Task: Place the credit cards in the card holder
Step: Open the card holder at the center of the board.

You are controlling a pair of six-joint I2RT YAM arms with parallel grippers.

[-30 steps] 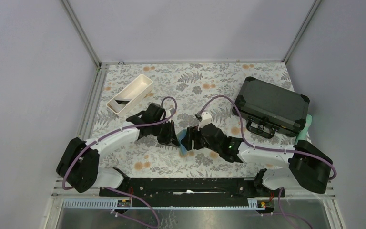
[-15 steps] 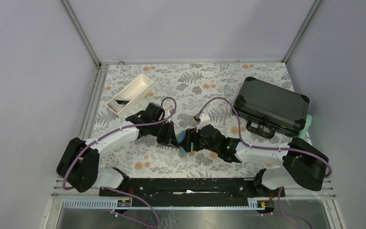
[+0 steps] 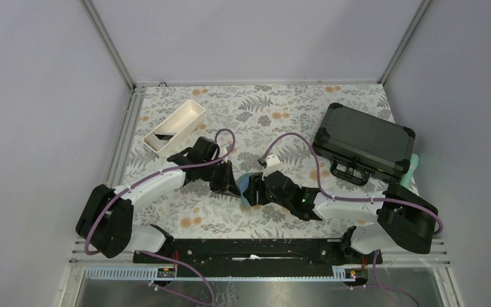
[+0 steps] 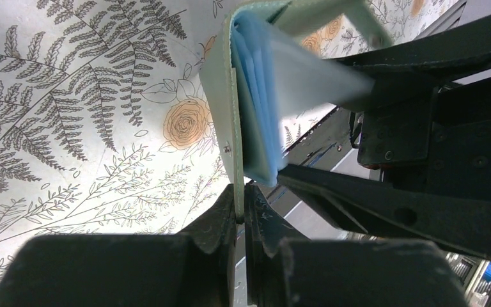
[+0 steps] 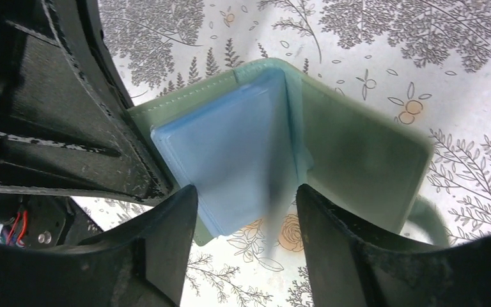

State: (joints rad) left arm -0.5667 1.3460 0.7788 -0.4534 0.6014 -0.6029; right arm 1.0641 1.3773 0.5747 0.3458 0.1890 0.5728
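The sage-green card holder (image 3: 248, 186) is held open above the floral table between my two grippers. My left gripper (image 3: 233, 185) is shut on the edge of its green cover (image 4: 220, 96), with the pale blue pockets (image 4: 259, 115) fanned beside it. My right gripper (image 5: 246, 198) is open, its fingers either side of the blue pockets (image 5: 224, 153); a thin blurred leaf hangs between them. The other green cover (image 5: 358, 160) lies to the right. No credit card shows clearly; a dark flat thing (image 3: 164, 135) lies in the white tray, and I cannot tell what it is.
A white oblong tray (image 3: 188, 114) stands at the back left. A large black hard case (image 3: 364, 142) sits at the back right, with a mint-green thing (image 3: 412, 167) at the table's right edge beside it.
My right gripper has moved a little down, closer in on the card holder. The left gripper keeps its hold and has barely moved.
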